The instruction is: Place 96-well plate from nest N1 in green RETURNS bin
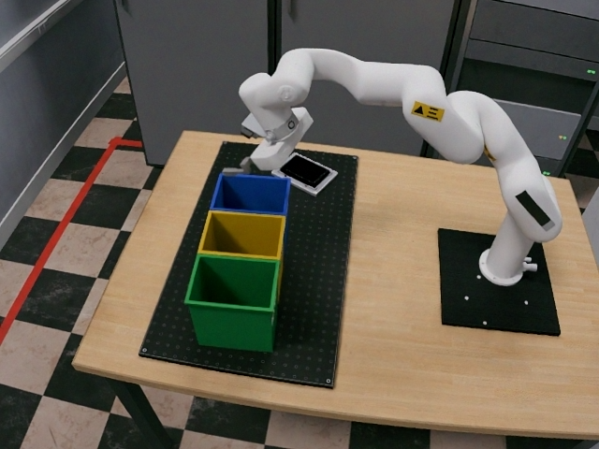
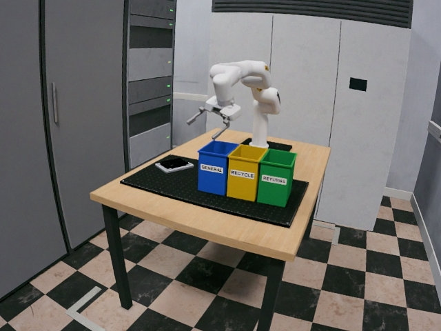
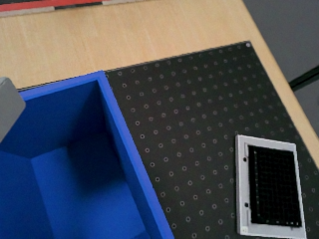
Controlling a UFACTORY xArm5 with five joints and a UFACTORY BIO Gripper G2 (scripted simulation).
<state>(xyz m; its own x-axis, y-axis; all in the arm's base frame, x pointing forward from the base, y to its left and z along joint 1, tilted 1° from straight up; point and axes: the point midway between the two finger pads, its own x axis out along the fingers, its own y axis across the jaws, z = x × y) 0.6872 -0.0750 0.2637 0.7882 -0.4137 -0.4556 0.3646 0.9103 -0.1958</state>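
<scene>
Jaws [image 1: 238,166] [image 2: 202,129] wide open, holding nothing, raised above counter [image 1: 396,338] [image 2: 192,217] [image 3: 150,30] near blue bin. Blue bin [image 1: 251,194] [image 2: 212,178] [image 3: 132,169], labelled GENERAL, is landmark. Black 96-well plate [image 1: 305,170] [image 2: 174,163] [image 3: 275,186] sits in pale nest [image 1: 319,187] [image 2: 169,171] [image 3: 242,199], just beside blue bin. Yellow bin [image 1: 241,234] [image 2: 242,183], labelled RECYCLE, stands next to blue bin, on side away from nest. Green bin [image 1: 234,325] [image 2: 273,192], labelled RETURNS, stands beyond yellow one from blue bin. All three upright.
</scene>
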